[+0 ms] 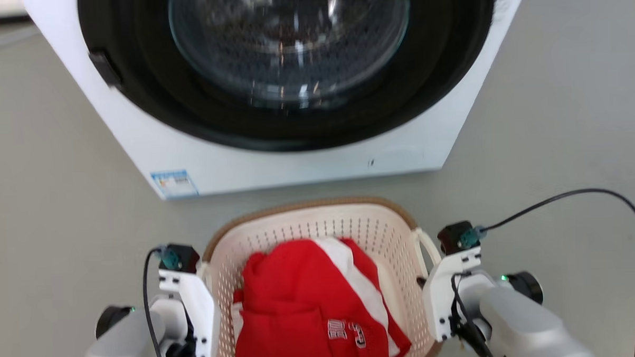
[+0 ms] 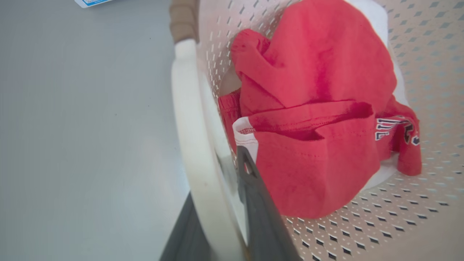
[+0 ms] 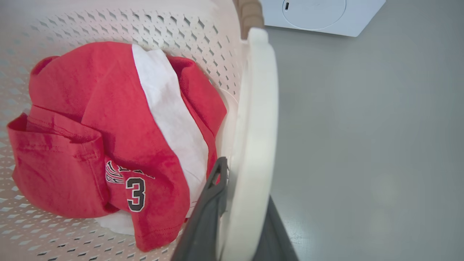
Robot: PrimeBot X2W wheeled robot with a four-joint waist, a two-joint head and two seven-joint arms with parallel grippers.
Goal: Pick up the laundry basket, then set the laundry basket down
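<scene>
Gripping with both pincers: my left pincer (image 2: 217, 195) is clamped on the left loop handle (image 2: 188, 119), my right pincer (image 3: 246, 195) on the right loop handle (image 3: 257, 108). Between them the laundry basket (image 1: 318, 210), holding a red garment (image 1: 300, 300), is just in front of the washing machine (image 1: 296, 168). The grasp looks done to me. I can't tell whether the basket is off the floor yet, and the setting down is not yet done.
</scene>
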